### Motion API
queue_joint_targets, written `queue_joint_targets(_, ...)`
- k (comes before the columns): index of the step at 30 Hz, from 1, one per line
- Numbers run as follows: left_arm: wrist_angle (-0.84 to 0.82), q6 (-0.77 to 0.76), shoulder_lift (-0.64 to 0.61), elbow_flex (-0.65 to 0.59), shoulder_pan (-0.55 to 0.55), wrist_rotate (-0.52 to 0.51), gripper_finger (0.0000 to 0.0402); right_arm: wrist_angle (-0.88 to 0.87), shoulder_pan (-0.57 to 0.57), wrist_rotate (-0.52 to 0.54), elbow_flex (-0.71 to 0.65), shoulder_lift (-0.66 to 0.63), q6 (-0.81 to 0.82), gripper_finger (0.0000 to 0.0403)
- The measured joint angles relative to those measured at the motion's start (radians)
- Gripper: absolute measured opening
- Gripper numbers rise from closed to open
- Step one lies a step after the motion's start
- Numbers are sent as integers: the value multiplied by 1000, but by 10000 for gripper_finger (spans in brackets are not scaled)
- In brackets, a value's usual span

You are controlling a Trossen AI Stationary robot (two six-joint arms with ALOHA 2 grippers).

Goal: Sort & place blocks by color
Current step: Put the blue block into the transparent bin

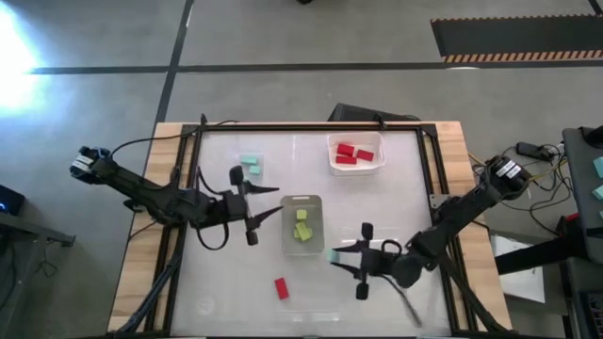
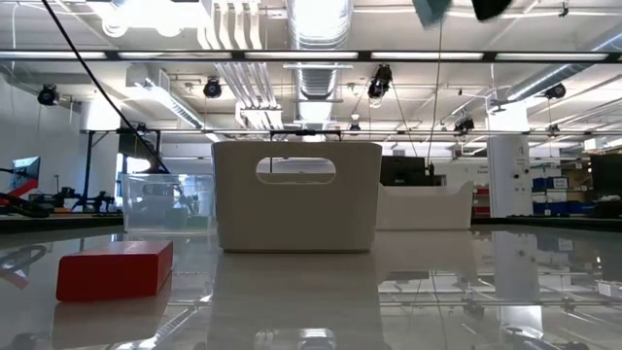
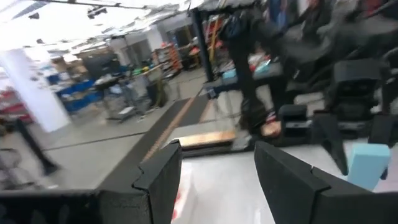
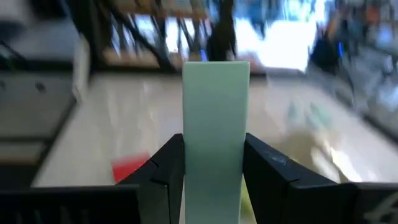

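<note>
From above we see a pale table top (image 1: 226, 282) with two dark arms reaching inward. The right gripper (image 1: 341, 255) sits near the table's front right, just right of an opaque grey tray (image 1: 302, 201) at the centre, and its fingers are clamped on a mint block (image 4: 216, 124) — in the right wrist view this block stands upright between the two fingers, filling the gap. From overhead only a sliver of that block shows at the fingertips.

The left gripper (image 1: 267, 202) hovers left of the centre tray. Its fingers (image 3: 163, 177) stand apart with nothing between them.

The centre tray holds yellow-green blocks (image 1: 301, 225); we cannot count them surely. A second, opaque white tray (image 1: 355, 169) toward the far right holds red blocks (image 1: 352, 153), their edges running together. Mint blocks (image 1: 250, 167) lie at the far left; the clear tray around them is faint from above. One red block (image 1: 281, 288) lies loose on the table near the front edge — in the low view it appears large at left (image 2: 115, 269), and the grey and white trays behind it look opaque, hiding their contents, but the far left one is clear.

The left wrist view is smeared; a pale blue block shape (image 3: 369, 165) shows at its edge.
</note>
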Motion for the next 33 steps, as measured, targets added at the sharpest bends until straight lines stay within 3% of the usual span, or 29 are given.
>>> queue_joint_targets(4,41,-75,13,-1,-1,88,187,387,-5,-36,-70,-4,-264,116)
queue_joint_targets(7,79,-110,50,-3,-9,144,187,501,-28,-87,-86,-10,-359,116)
queue_joint_targets(12,187,-124,161,1,-24,168,187,509,-92,-122,-81,-12,-385,116)
queue_joint_targets(18,286,-161,280,10,-45,169,187,525,-144,-311,-81,-22,-364,116)
queue_joint_targets(25,346,-278,373,14,-55,172,187,540,-164,-336,-81,-43,-373,116)
queue_joint_targets(33,472,-283,466,39,-57,198,209,540,-176,-360,-81,-45,-366,116)
